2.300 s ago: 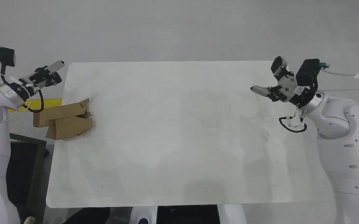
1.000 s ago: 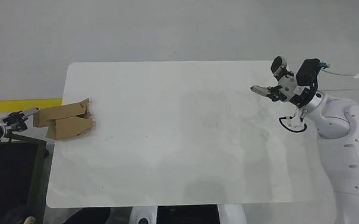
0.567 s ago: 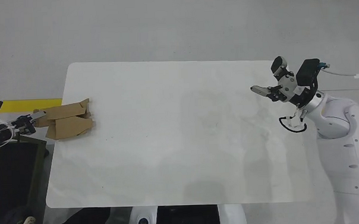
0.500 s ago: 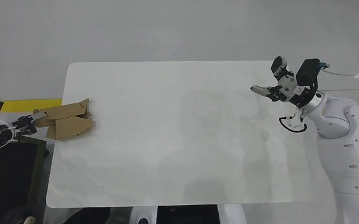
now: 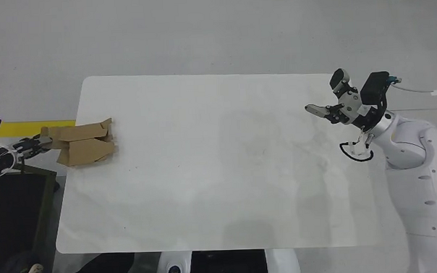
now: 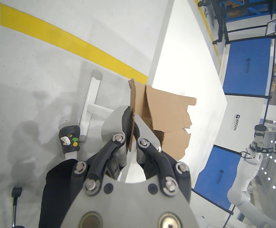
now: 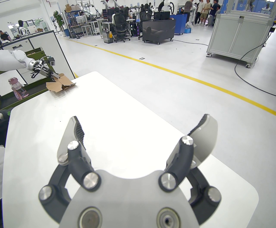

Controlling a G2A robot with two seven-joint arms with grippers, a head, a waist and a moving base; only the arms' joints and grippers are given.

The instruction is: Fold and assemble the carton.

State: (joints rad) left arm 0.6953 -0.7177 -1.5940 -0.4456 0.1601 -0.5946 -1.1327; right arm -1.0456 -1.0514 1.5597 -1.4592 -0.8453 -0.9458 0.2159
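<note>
Left end effector pinches the carton edge; right end effector gapes.

Carton: brown corrugated cardboard, not yet assembled. I read it as a flattened, partly folded blank with loose flaps and notched edges.

Position: at the left edge of the table, nearer the far left corner than the near one. The inner part is over the tabletop and the outer end overhangs the edge.

Pose: one long panel runs across the table edge. A second panel lies just beside it, on the near side, at a slight angle.

At the overhanging end one flap stands on edge, pinched between the fingers of the left end effector.
</note>
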